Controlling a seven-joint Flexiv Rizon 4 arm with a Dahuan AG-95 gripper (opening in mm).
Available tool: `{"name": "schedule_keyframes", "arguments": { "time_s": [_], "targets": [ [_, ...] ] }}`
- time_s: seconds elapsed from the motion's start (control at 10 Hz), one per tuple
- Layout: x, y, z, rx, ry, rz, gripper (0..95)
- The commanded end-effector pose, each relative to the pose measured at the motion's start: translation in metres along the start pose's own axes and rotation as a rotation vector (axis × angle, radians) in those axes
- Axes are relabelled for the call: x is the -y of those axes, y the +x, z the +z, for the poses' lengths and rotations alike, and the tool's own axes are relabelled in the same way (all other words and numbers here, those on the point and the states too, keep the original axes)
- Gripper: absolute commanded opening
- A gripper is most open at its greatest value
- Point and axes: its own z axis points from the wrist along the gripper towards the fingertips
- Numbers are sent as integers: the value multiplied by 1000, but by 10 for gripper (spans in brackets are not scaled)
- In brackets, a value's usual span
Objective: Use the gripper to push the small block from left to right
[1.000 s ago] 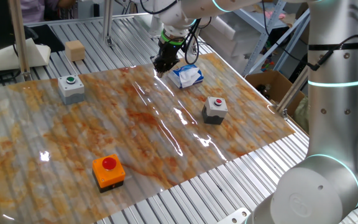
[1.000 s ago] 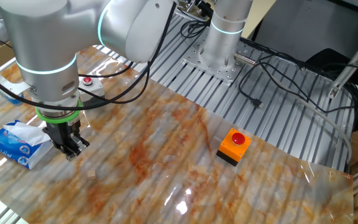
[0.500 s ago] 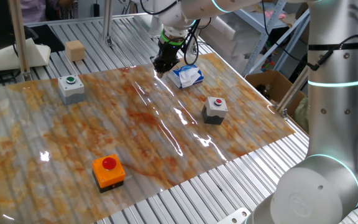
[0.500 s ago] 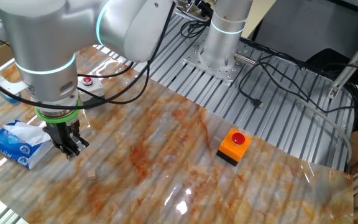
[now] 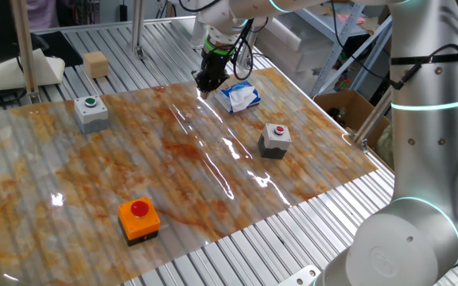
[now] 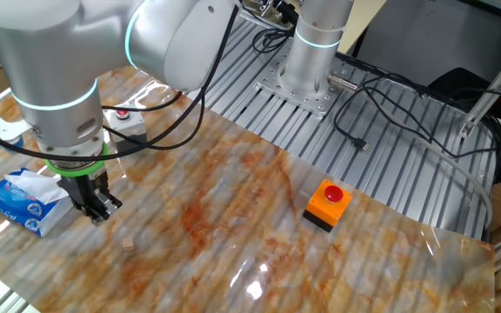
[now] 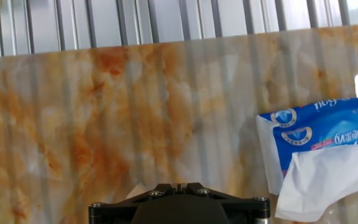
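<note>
Hovering claw: the claw hangs low over the marbled tabletop, just beside a blue tissue pack; in one fixed view it sits at the far edge of the sheet
Claw state: the black fingers look drawn close together with nothing between them, though neither fixed view is sharp enough to be sure; I cannot tell for certain
Small block: the small block, a tiny tan cube, lies on the tabletop near the claw, a little toward the camera in the other fixed view; the two look apart, not touching
Progress: judging by the gap, the push has not yet started; the approach to the block's side appears to be the step in hand; the whole left-to-right slide is left to do
Other things: an orange box with a red button; a grey box with a red button; a grey box with a green button; a larger tan cube off the sheet
Hidden or unclear: the small block is not findable in one fixed view; the hand view shows only the claw's black housing at the bottom edge, no fingertips and no block; the tissue pack is cut off at its right edge
</note>
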Motion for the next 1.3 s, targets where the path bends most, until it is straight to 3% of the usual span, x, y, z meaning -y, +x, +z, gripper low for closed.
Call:
{"name": "schedule_keyframes", "arguments": {
  "time_s": [0.1, 0.2, 0.4, 0.5, 1.3],
  "targets": [
    [0, 0, 1, 6, 8, -1, 0],
    [0, 0, 1, 3, 6, -7, 0],
    [0, 0, 1, -47, -12, -15, 0],
    [0, 0, 1, -53, -16, -14, 0],
    [-15, -6, 26, -61, -5, 4, 0]
  ]
}}
